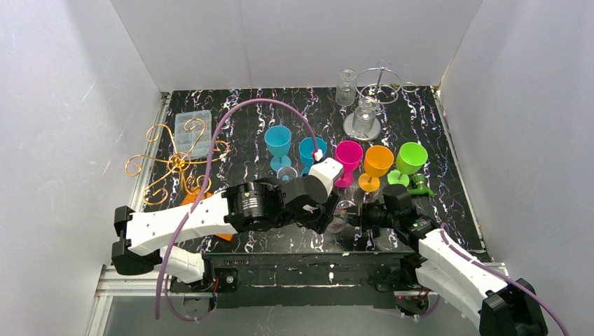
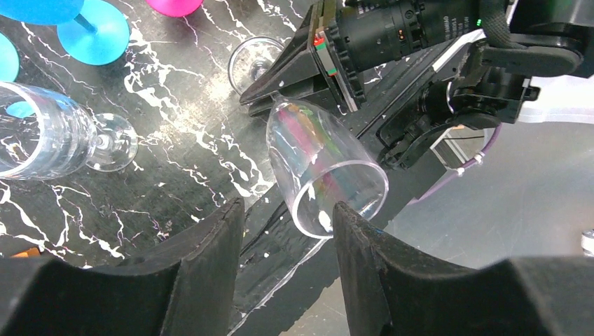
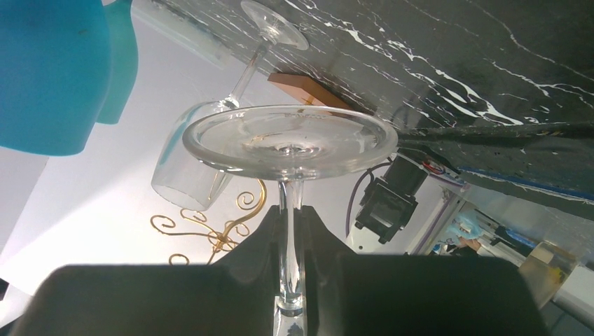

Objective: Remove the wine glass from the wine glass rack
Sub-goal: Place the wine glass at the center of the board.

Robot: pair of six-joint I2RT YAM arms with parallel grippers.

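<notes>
The right arm (image 1: 448,255) is stretching low over the near edge of the table (image 1: 448,140), its right gripper (image 3: 290,218) clamping the wine glass (image 3: 290,140) by the stem. The left gripper (image 2: 288,208) is above the tilted bowl, fingers (image 2: 210,266) apart.

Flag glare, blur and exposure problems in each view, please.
Top view: even light, walls bright; the held glass nearly vanishes against the marbled table. Left wrist: glass sharp, coloured reflections in its bowl; left claw dark, little detail. Right wrist: walls behind blown out, right claw a black silhouette, glass foot crisp.
</notes>
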